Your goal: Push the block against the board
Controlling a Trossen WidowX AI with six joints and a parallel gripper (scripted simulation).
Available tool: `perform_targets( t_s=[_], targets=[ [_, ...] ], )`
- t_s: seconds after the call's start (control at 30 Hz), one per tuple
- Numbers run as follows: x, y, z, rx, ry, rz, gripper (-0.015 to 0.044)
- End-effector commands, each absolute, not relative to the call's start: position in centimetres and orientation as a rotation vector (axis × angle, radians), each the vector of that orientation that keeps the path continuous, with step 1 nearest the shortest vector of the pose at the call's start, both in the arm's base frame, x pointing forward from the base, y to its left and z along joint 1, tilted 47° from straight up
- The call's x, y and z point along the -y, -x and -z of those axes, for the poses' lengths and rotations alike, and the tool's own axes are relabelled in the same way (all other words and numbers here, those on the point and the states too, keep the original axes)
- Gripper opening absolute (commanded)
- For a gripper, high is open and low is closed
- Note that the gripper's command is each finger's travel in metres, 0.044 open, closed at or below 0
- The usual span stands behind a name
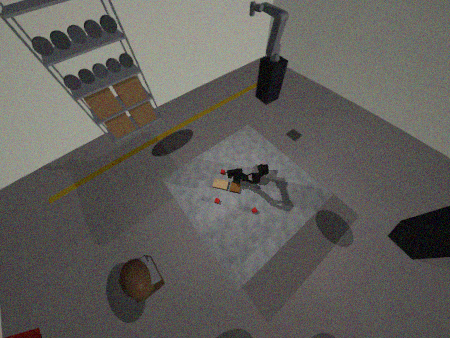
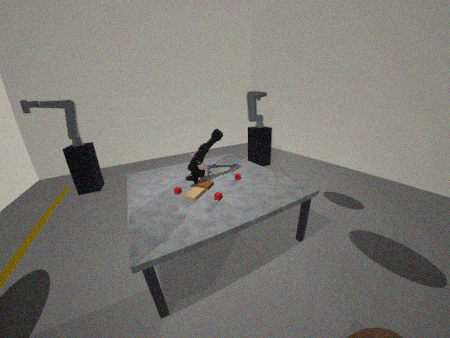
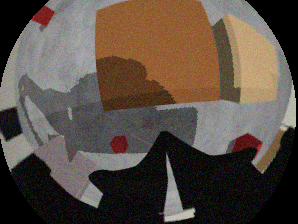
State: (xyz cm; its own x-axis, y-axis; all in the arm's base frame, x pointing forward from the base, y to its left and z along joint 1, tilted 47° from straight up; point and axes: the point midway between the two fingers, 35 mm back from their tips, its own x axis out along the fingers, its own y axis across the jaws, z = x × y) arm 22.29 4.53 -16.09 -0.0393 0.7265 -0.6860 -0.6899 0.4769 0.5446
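The orange-brown square block (image 1: 235, 188) (image 2: 205, 185) (image 3: 155, 45) lies flat on the table. The light tan board (image 1: 220, 184) (image 2: 195, 193) (image 3: 260, 62) lies flat beside it, right of it in the wrist view. A narrow dark strip shows between them; I cannot tell whether they touch. Their near edges look roughly level in the wrist view, though the block may be slightly turned. My gripper (image 3: 162, 135) is shut and empty, its tips just short of the block's near edge in that view. Its height over the table is unclear. Its shadow falls on the block's near left part.
Red cubes stand around the pieces: one (image 1: 223, 172) (image 2: 177, 190) near the arm, one (image 1: 217, 201) (image 2: 218, 196) near the board, and one (image 1: 254, 210) (image 2: 237, 176) farther off. All are on the grey table (image 1: 235, 250) (image 2: 165, 235).
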Motion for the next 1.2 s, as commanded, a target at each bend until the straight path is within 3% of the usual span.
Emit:
perform_targets(
  t_s=[0.0,0.27,0.5,1.17],
  targets=[
    [-4.2,-21.7,16.5,-1.139,-0.037,-1.141,0.0],
    [-3.7,-20.8,17.0,-1.139,-0.038,-1.142,0.0],
    [0.2,-21.4,12.9,-1.139,-0.035,-1.141,0.0],
    [-2.4,-23.0,9.8,-1.42,-0.434,-0.794,0.0]
  ],
)
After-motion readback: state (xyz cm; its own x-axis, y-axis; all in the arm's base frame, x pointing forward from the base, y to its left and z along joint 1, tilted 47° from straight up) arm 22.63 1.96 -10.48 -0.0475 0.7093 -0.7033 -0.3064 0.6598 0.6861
